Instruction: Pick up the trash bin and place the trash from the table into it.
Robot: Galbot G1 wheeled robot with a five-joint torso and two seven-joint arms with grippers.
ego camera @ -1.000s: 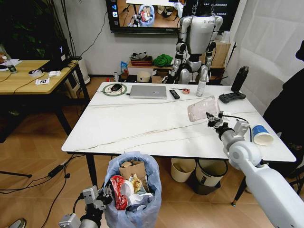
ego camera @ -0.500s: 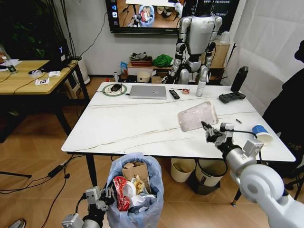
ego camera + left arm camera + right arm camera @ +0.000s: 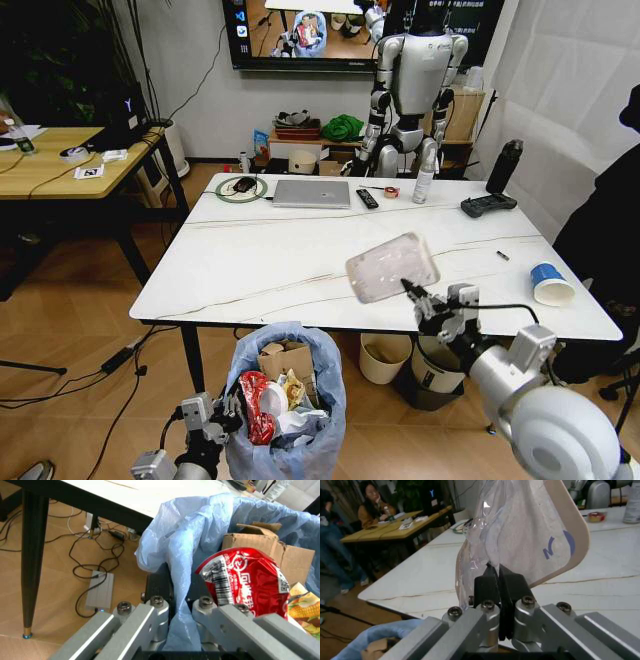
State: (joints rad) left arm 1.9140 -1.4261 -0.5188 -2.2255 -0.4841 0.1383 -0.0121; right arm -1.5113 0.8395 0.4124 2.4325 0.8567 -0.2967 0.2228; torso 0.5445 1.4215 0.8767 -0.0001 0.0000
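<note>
The trash bin (image 3: 288, 436), lined with a light-blue bag, hangs in front of the table (image 3: 260, 262) at its near edge. Crumpled cardboard (image 3: 281, 359), a red wrapper (image 3: 245, 581) and white paper fill it. My left gripper (image 3: 214, 414) is shut on the bin's bag rim (image 3: 176, 592). My right gripper (image 3: 417, 299) is shut on the lower edge of a clear plastic pack (image 3: 391, 267), holding it above the table's front edge, right of the bin. The pack (image 3: 530, 536) stands upright in the jaws of that gripper (image 3: 497, 582). A blue-white paper cup (image 3: 552, 284) lies on the table's right side.
A laptop (image 3: 312, 193), remote (image 3: 367, 198), controller (image 3: 488, 204) and two bottles (image 3: 505, 166) sit at the table's far side. A cream bin (image 3: 385, 357) and a white bin (image 3: 445, 364) stand under it. A wooden desk (image 3: 60, 160) is at left.
My right gripper has carried the clear pack left and toward the table's near edge, closer to the bin. The left gripper and bin have barely moved.
</note>
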